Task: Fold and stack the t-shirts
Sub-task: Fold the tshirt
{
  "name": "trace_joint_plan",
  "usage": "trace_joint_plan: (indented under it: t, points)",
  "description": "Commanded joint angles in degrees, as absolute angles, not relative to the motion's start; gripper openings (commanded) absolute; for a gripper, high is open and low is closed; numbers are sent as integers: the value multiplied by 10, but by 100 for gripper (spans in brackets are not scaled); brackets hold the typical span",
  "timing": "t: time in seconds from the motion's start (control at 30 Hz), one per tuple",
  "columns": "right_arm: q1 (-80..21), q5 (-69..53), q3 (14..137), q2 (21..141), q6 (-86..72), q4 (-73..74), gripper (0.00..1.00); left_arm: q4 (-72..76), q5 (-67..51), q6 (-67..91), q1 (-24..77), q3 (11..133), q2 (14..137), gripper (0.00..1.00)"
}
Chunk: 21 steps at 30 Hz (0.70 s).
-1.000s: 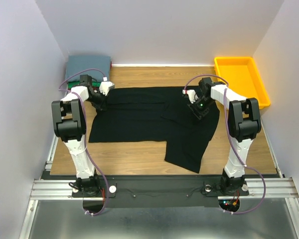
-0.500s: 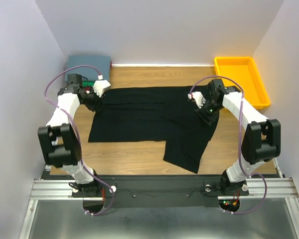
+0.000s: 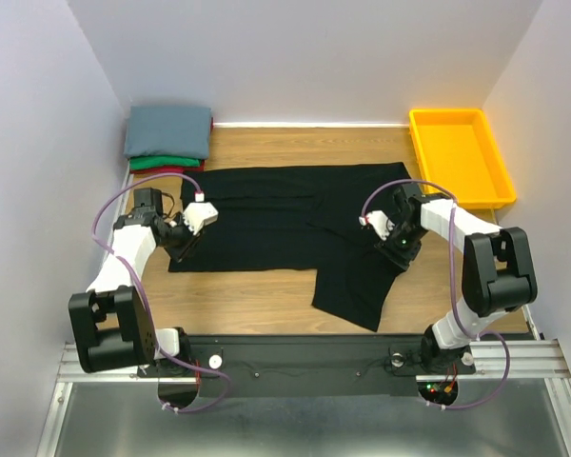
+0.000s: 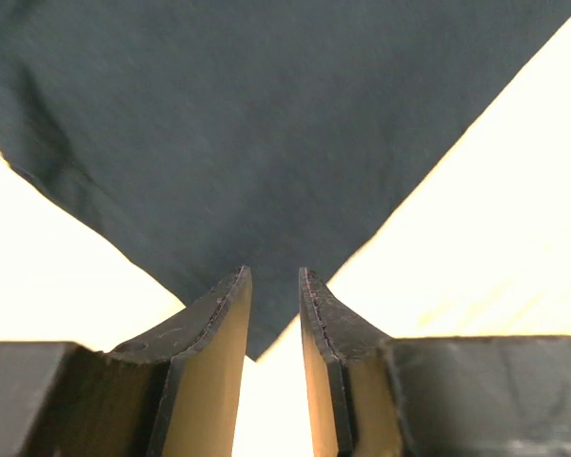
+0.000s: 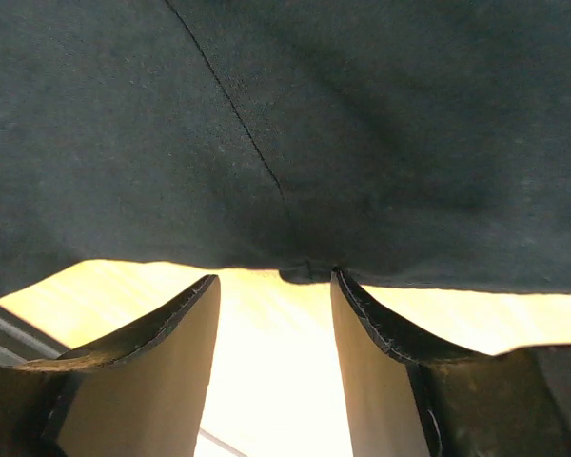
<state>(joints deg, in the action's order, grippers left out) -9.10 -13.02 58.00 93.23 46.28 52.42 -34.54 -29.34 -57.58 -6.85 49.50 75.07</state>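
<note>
The large black t-shirt [image 3: 266, 224] lies spread flat on the wooden table. My left gripper [image 3: 178, 251] is low over its near-left corner. In the left wrist view the jaws [image 4: 276, 276] stand narrowly apart, with the shirt's corner [image 4: 257, 324] lying between them. My right gripper [image 3: 404, 254] is at the shirt's right edge. In the right wrist view it [image 5: 274, 278] is partly open, with the shirt's hem [image 5: 305, 271] just ahead of the fingertips. Folded grey-blue [image 3: 168, 129], green [image 3: 160, 162] and red [image 3: 176, 169] t-shirts are stacked at the back left.
A yellow plastic bin [image 3: 457, 157] stands at the back right. White walls close in the table on the left, back and right. A black rail [image 3: 295, 352] with both arm bases runs along the near edge.
Both grippers have moved from the shirt's far side toward me: the left to the near-left corner, the right down the right edge. The folded stack is now uncovered.
</note>
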Motion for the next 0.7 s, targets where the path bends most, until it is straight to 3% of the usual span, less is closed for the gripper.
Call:
trace_joint_plan:
  t: [0.0, 0.2, 0.33, 0.43, 0.67]
  points:
    - [-97, -129, 559, 883, 461, 479, 56, -336, -276, -599, -69, 468, 705, 39]
    - [-97, -158, 504, 735, 527, 480, 56, -347, -284, -600, -71, 464, 700, 39]
    - [-105, -158, 445, 678, 598, 479, 67, -346, -294, -588, -72, 469, 712, 39]
    - [-126, -153, 418, 665, 612, 476, 73, -348, -309, -576, -74, 476, 722, 39]
    - [-183, -152, 387, 657, 617, 458, 73, -345, -304, -570, -77, 487, 739, 39]
